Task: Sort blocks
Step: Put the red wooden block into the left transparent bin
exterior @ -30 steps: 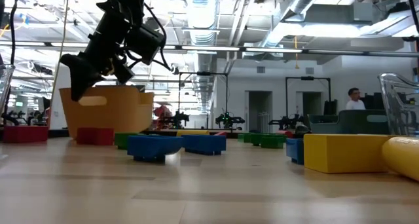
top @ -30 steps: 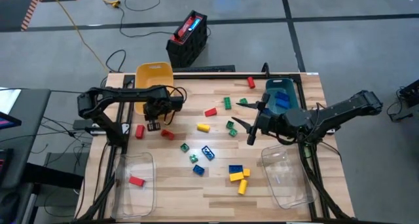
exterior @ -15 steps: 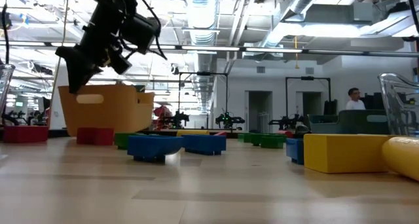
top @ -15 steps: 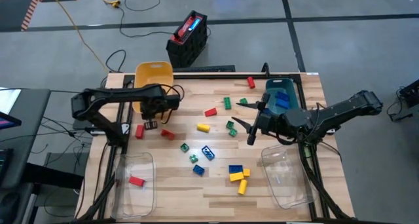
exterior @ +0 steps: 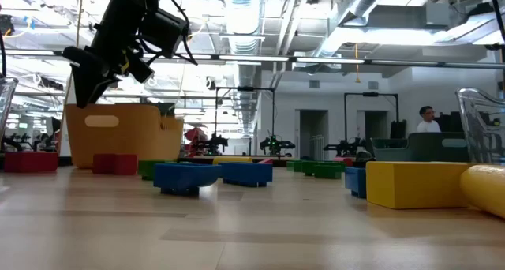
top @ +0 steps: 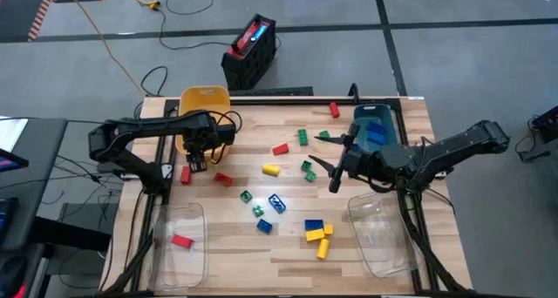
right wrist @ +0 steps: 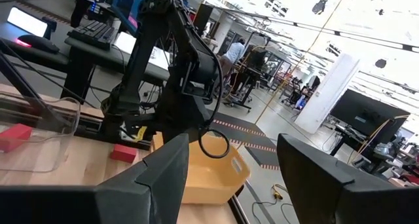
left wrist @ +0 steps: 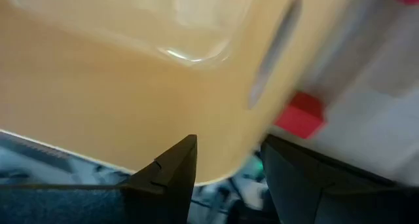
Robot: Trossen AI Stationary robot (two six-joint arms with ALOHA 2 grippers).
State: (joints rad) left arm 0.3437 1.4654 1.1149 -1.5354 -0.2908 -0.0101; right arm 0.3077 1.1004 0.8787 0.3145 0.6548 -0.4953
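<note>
Small red, yellow, green and blue blocks lie scattered on the wooden table, among them a yellow block (top: 271, 169), a red block (top: 223, 179) and a blue block (top: 276, 202). My left gripper (top: 198, 163) (exterior: 81, 84) hangs open above the near edge of the yellow bin (top: 205, 102) (left wrist: 131, 73), with nothing between its fingers. My right gripper (top: 323, 157) waits open above the table, left of the teal bin (top: 375, 128), which holds blue blocks.
A clear bin (top: 179, 241) at the near left holds one red block (top: 181, 240). Another clear bin (top: 381, 233) stands at the near right. A red block (top: 186, 173) (left wrist: 300, 114) lies just beside the left gripper. A person (exterior: 427, 118) shows far behind the table.
My left gripper has opened over the yellow bin's near edge. The right arm has kept still, and the blocks on the table have not shifted.
</note>
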